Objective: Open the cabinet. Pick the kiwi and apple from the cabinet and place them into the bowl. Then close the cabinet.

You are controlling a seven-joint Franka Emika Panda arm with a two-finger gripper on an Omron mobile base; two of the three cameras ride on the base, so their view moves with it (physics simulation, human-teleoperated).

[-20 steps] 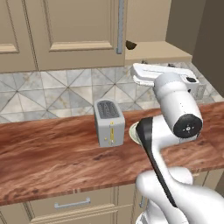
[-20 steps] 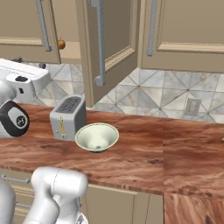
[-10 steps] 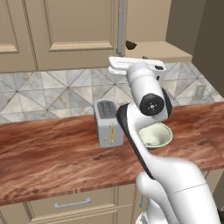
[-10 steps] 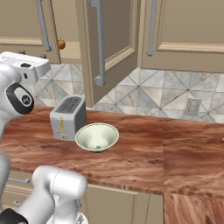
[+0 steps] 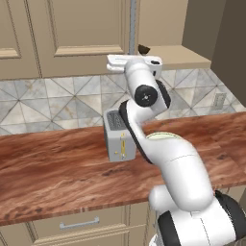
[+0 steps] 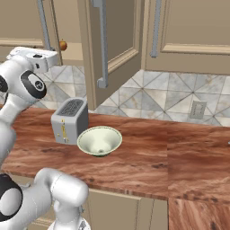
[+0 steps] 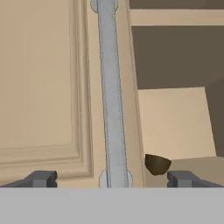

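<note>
Hand view | claw (image 7: 112, 178) open (wide) | kiwi (image 7: 156, 164) on cabinet (image 7: 175, 118) shelf

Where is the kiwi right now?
The kiwi sits set back from the front edge of the open cabinet shelf, just right of the closed door's silver handle.

The cabinet (image 5: 86, 33) is finished in matt tan paint with brushed silver metal handles (image 7: 111, 92), the countertop (image 6: 170, 152) in glossy reddish wood grain, the toaster (image 6: 69, 120) in silver metal, the bowl (image 6: 99, 140) in smooth pale glaze
</note>
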